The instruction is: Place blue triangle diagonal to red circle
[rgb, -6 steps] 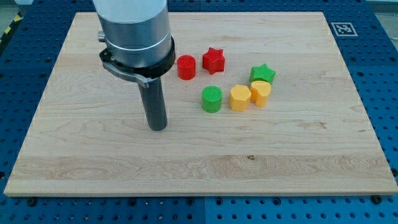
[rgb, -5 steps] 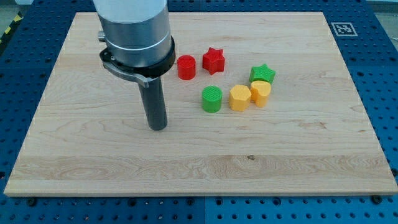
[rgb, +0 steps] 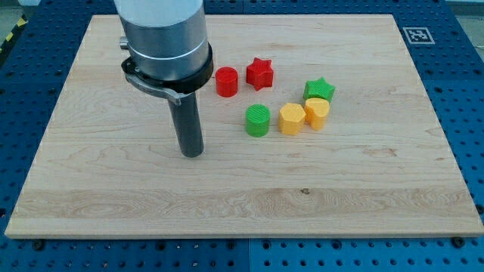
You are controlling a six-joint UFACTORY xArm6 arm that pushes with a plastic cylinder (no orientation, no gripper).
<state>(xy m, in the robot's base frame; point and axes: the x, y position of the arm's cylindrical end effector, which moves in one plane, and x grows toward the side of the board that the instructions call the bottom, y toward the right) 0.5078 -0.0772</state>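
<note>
Blue triangle: not visible anywhere on the board; possibly hidden behind the arm's body, cannot tell, so its heading and long axis are unknown. Red circle (rgb: 227, 81) sits up and to the view's right of my tip (rgb: 192, 154), well apart. No jaws here, only the rod.

Red, green, seemingly ribbed yellow blocks (rgb: 292, 119), pale wooden board (rgb: 363, 174)

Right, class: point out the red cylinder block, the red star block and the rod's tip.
red cylinder block (rgb: 227, 78), camera view, on its flat top face.
red star block (rgb: 259, 71), camera view, at the centre of its top.
my tip (rgb: 192, 154), camera view, at the rod's very bottom end.
</note>
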